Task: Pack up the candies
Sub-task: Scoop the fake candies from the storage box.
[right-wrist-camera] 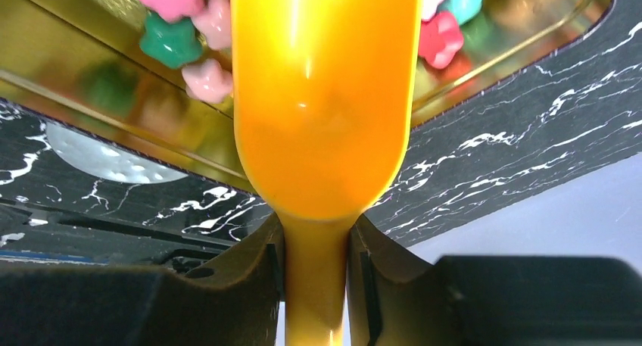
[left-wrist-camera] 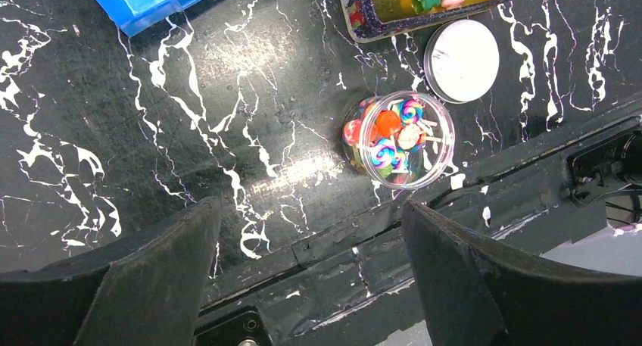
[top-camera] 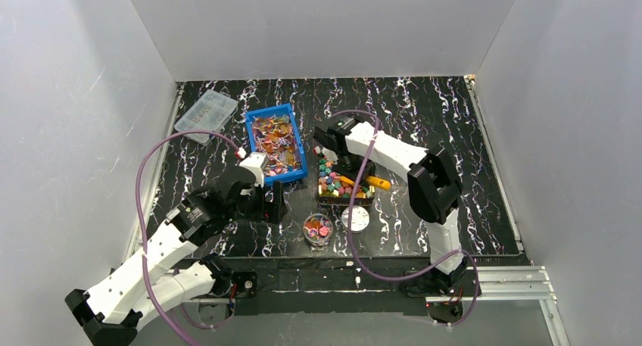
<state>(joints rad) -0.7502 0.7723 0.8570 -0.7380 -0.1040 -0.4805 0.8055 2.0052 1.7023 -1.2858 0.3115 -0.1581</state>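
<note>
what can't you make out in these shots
- Right wrist view: the orange scoop blocks the middle of the gold tray.
- Left wrist view: the blue bin is cut off by the top edge.
- Top view: the clear box is too small to tell its contents.

Black marbled table (top-camera: 424, 119) carries bin (top-camera: 250, 119), tray (top-camera: 344, 201), jar (top-camera: 306, 229) (clear), lid (top-camera: 355, 218), case (top-camera: 206, 113).
</note>
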